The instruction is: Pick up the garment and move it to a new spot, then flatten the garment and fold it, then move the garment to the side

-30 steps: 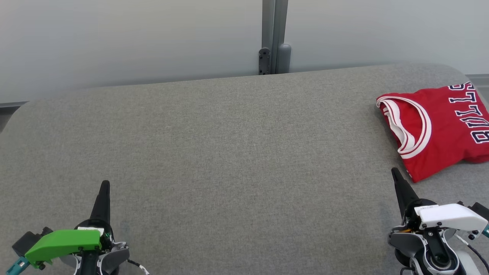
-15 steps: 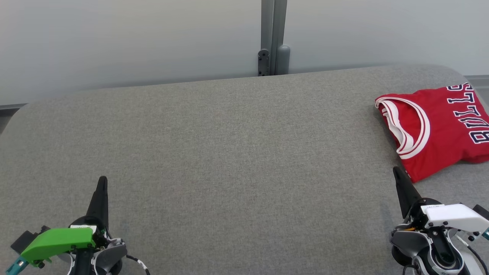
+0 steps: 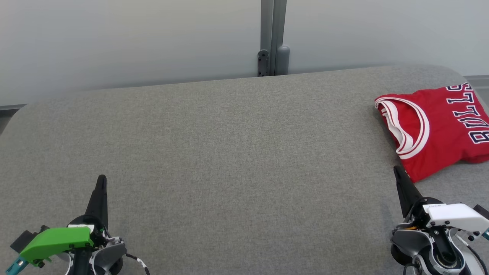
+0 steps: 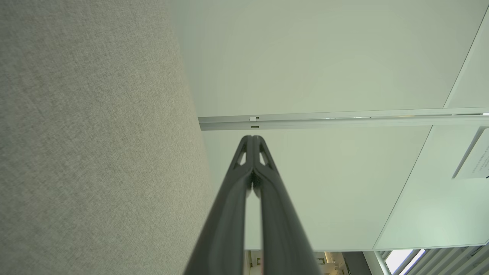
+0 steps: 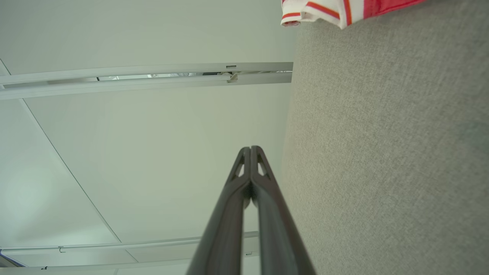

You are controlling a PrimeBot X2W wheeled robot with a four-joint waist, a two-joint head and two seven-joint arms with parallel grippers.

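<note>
The garment [image 3: 439, 130] is a red sleeveless jersey with white trim and dark lettering, lying folded at the far right of the grey padded table [image 3: 229, 152]. A corner of the garment [image 5: 344, 9] shows at the top of the right wrist view. My right gripper [image 3: 397, 170] is shut and holds nothing; its tip sits just in front of the jersey's near corner. In the right wrist view the right gripper [image 5: 250, 148] has both fingers pressed together. My left gripper [image 3: 101, 178] is shut too, at the lower left, far from the jersey. The left gripper [image 4: 252, 138] holds nothing in its wrist view.
A pale wall panel with a grey vertical post [image 3: 273, 38] runs behind the table's far edge. The table's rounded left corner [image 3: 23, 110] and right corner [image 3: 454, 72] are in view. The jersey runs past the picture's right edge.
Both grippers have risen slightly, still shut. The jersey has not moved.
</note>
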